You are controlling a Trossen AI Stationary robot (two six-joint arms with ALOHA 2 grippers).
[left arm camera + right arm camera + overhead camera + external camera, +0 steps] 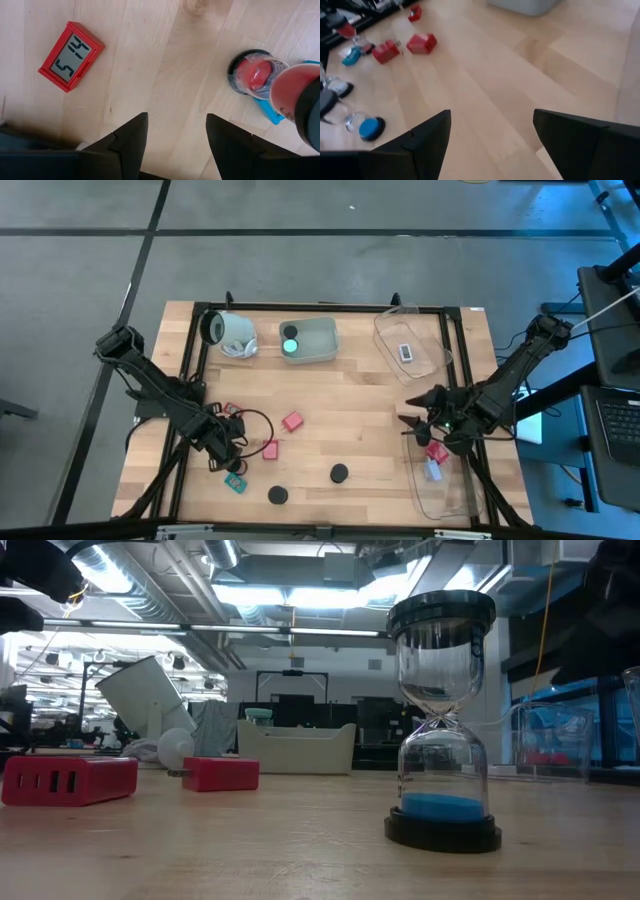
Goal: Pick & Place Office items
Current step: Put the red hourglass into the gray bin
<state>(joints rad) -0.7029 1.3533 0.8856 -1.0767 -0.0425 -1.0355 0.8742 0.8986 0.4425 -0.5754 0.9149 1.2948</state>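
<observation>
left end effector (175, 137) open | above table (165, 60) | beside red clock (71, 56)

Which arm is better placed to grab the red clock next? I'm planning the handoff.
Probably the left: the left gripper hovers with fingers apart close to the red clock, while the right gripper sits across the table beside the clear tray.

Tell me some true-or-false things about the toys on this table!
1. The red clock lies flat on the wood. True.
2. The hourglass with blue sand has tipped over. False: it stands upright.
3. The left gripper is holding the clock. False: its fingers are empty.
4. A green glowing thing sits in the grey tray. True.
5. The right gripper is open. True.
</observation>
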